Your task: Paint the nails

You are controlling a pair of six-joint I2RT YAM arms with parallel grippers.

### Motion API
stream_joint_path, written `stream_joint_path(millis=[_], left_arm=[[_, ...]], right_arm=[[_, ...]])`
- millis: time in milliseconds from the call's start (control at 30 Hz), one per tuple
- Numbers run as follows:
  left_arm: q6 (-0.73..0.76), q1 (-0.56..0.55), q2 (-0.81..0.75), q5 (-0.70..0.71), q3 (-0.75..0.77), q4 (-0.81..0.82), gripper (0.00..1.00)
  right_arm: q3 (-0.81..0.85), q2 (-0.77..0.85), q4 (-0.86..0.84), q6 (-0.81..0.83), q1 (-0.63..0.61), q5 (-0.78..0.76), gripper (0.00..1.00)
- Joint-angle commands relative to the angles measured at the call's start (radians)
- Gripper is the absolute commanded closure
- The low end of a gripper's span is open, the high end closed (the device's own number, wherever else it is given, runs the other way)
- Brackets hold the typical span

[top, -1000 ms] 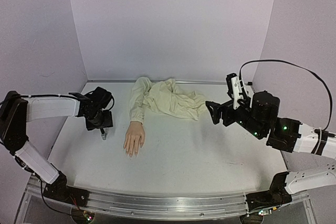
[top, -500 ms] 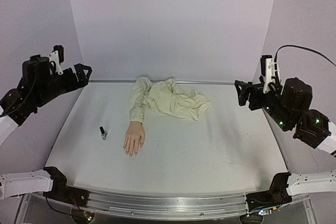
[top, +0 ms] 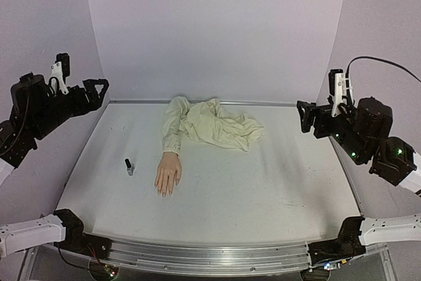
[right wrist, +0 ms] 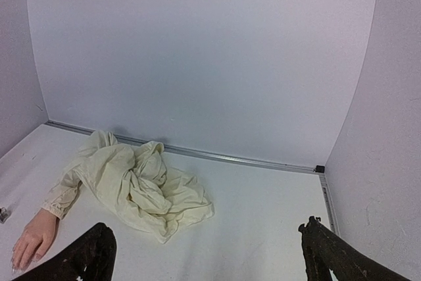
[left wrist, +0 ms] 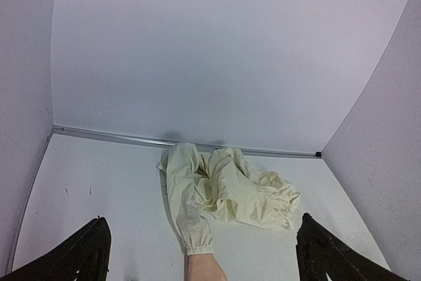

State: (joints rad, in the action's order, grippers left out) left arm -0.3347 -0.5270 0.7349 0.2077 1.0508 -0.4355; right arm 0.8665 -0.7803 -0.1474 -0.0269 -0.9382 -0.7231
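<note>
Where the nails [top: 164, 193] lie: at the fingertips of the mannequin hand [top: 168, 174], which rests palm down on the table [top: 263, 189] with its fingers toward the near edge; too small in every view to tell whether any polish is on them
Sleeve: the cream fabric sleeve [top: 210, 125] runs back from the wrist of the mannequin hand toward the rear wall, bunched in a loose heap
Bottle: the small dark polish bottle [top: 129, 167] stands upright just left of the mannequin hand, not touching it
Left end effector [top: 100, 90]: raised by the side wall, well left of the mannequin hand; spread wide, holding nothing
Right end effector [top: 304, 116]: raised well right of the mannequin hand, beyond the sleeve; spread wide, holding nothing
How the nails will handle: judged small, hard and smooth, wanting only a light stroke; the mannequin hand looks light, and with only loose cloth behind it a firm push could slide it
Where to take hold: not the nails themselves; likely the bottle, one end effector on its body and the other on its cap; it looks light, smooth and easy to tip; the wrist by the cuff seems the place to steady the mannequin hand
Count: one mannequin hand; one sleeve; one bottle; two end effectors; the nails too small to count surely
</note>
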Motion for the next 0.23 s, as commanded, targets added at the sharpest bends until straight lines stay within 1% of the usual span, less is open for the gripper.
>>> stream_joint_path(millis=[0, 67, 167, 200], left_arm=[[0.029, 0.005, 0.013, -0.016, -0.001, 0.049, 0.01], [0.032, 0.005, 0.017, -0.019, 0.001, 0.049, 0.01], [0.036, 0.005, 0.018, -0.025, 0.006, 0.050, 0.01], [0.036, 0.005, 0.018, -0.024, 0.009, 0.050, 0.01]], right_arm=[[0.039, 0.011, -0.037, -0.027, 0.001, -0.052, 0.02], [0.014, 0.018, -0.053, -0.025, 0.001, -0.051, 0.02], [0.004, 0.012, -0.065, -0.052, 0.001, -0.122, 0.02], [0.000, 0.016, -0.069, -0.058, 0.001, -0.124, 0.02]])
